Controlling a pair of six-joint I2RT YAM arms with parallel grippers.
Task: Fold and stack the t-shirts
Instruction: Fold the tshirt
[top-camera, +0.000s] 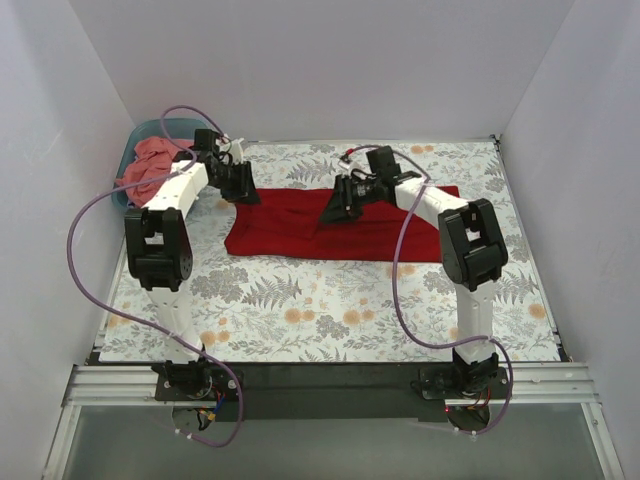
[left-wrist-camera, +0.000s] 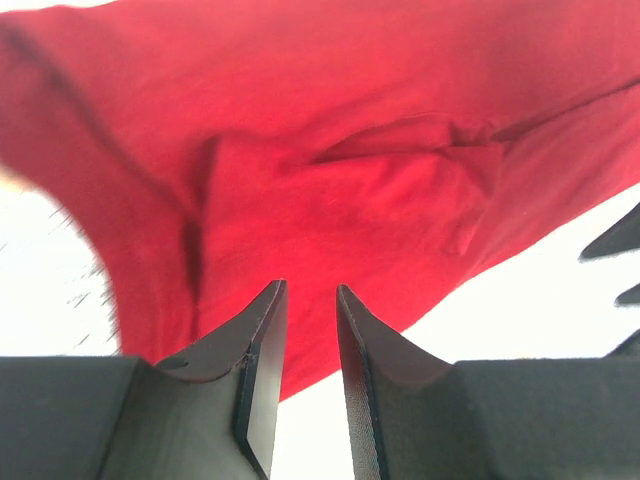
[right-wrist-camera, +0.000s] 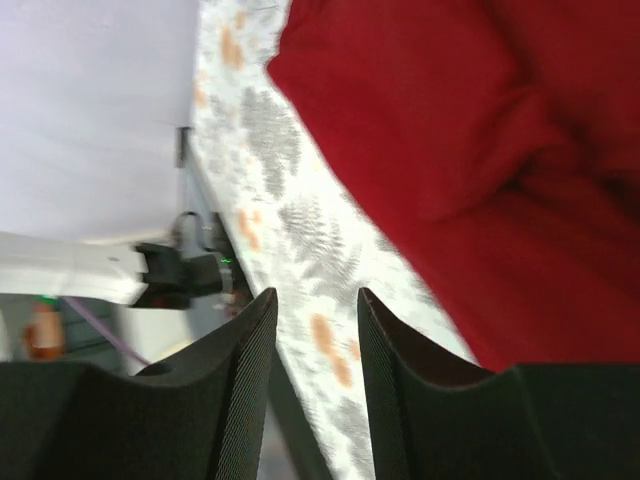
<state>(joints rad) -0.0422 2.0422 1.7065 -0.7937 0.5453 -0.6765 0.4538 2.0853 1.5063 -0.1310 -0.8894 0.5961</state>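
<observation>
White walls (top-camera: 300, 70) all round, and the worktop (top-camera: 300, 310) has a fern-and-flower print cover. The crimson t-shirt (top-camera: 290, 225) is lying folded lengthwise into a long strip, a bit rumpled, toward the far middle. The left gripper (top-camera: 243, 190) sits at its left edge, fingers slightly apart with nothing in them. The right gripper (top-camera: 335, 208) is over the shirt's middle, also parted and empty. The salmon-pink t-shirt (top-camera: 150, 165) is bunched up in the teal tub (top-camera: 150, 130) in the far left corner.

One crimson t-shirt (top-camera: 290, 230); one salmon-pink t-shirt (top-camera: 152, 160); one teal tub (top-camera: 150, 127); two arms, left arm (top-camera: 160, 240) and right arm (top-camera: 470, 240).
</observation>
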